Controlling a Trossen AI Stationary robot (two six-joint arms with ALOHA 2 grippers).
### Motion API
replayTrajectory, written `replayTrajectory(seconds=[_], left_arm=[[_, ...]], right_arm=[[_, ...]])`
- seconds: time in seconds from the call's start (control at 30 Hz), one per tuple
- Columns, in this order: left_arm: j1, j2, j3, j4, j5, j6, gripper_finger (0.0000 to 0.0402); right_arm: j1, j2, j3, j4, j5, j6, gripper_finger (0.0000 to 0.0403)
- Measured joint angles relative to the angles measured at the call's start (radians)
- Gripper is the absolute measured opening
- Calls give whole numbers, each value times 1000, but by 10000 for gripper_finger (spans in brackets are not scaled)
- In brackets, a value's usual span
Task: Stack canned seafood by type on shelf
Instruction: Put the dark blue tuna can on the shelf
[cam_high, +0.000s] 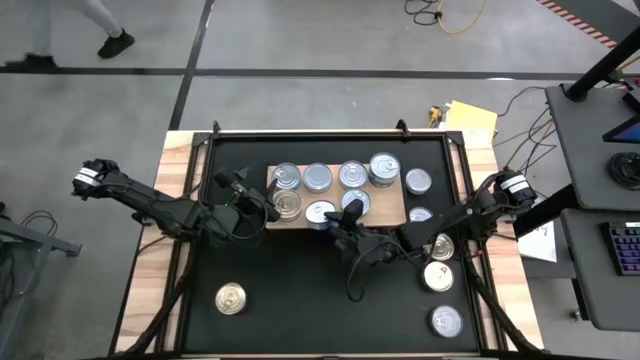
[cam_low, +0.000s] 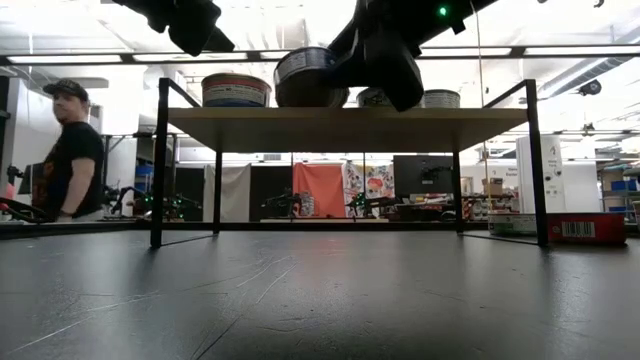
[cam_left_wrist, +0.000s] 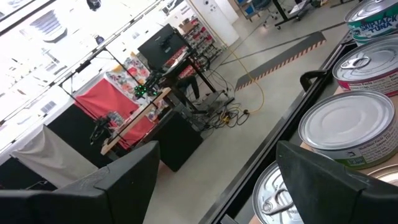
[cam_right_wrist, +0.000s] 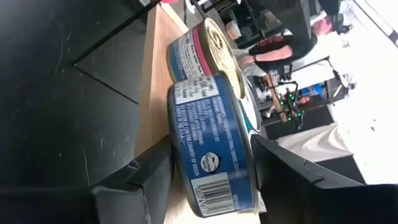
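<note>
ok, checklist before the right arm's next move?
1. Blue-labelled can seated on the shelf: not ok, still tilted at its edge.
2. That can free of the right tool: not ok.
3. Left tool open and empty, by the shelf's left end: ok.
4. All cans shelved: not ok; a gold-lidded can and others near the right arm lie on the mat.
5. Person away from the table: ok.
</note>
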Motion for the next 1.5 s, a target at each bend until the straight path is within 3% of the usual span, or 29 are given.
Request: replayTrajectory(seconds=[0.93,1.33,1.5], left_arm=[[0,0,0,0,0,-6,306],[0,0,0,0,0,-8,306],[0,1,0,0,0,-8,306]], right_arm=[[-27,0,5,-2,0,205,314],[-42,0,6,-5,-2,293,344],[-42,0,68,-141,-8,363,349]])
